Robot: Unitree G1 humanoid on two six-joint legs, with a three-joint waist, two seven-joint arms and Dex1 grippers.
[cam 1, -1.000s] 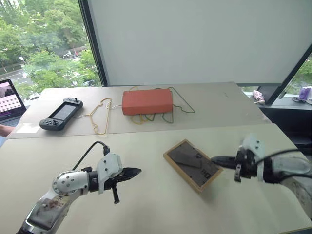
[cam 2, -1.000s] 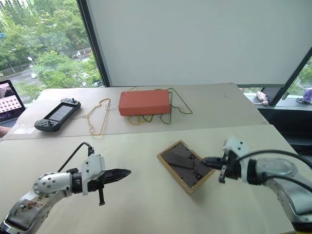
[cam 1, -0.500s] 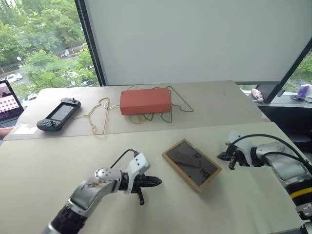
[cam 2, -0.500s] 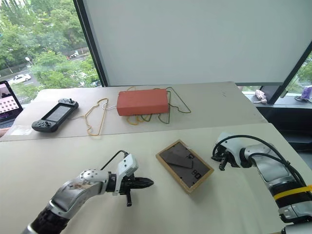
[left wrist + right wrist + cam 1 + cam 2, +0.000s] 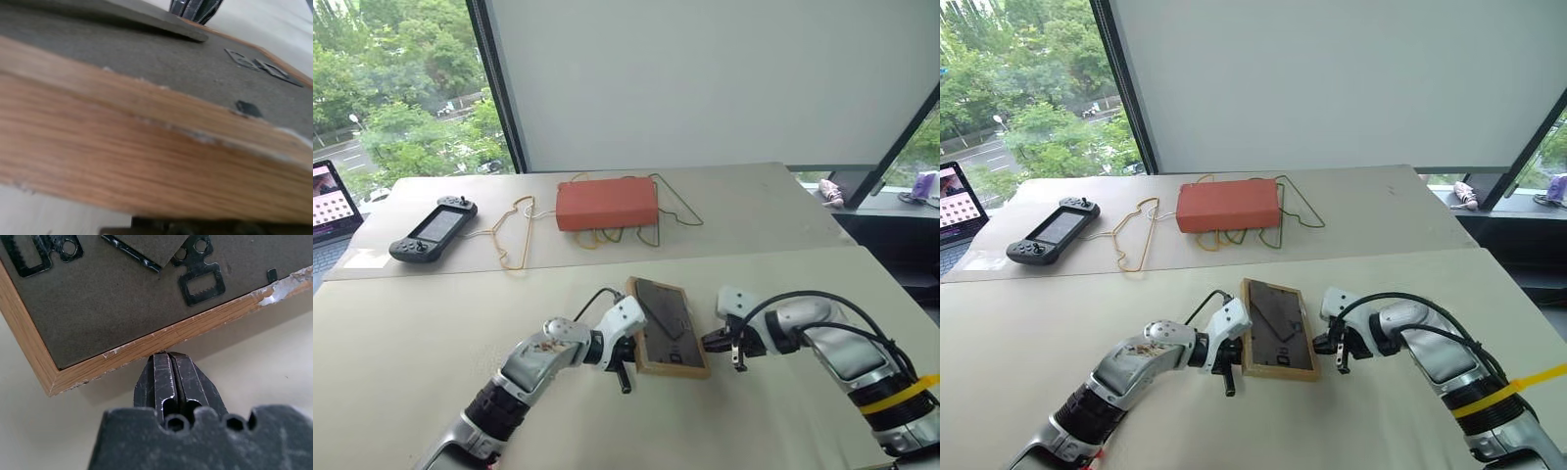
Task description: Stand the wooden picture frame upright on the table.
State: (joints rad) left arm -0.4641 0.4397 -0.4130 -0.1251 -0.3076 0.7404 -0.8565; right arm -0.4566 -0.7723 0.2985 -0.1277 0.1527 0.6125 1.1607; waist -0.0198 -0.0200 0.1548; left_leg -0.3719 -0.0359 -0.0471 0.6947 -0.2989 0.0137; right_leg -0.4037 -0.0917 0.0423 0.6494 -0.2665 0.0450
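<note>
Near the tabletop's (image 5: 431, 323) front edge, around its middle, the left gripper (image 5: 632, 345), fingers closed and gripping nothing, presses the left rim of the wooden picture frame (image 5: 666, 328). The frame is tilted, dark back up. At its right rim, the right gripper's (image 5: 168, 363) closed, empty fingertips touch the wood.
</note>
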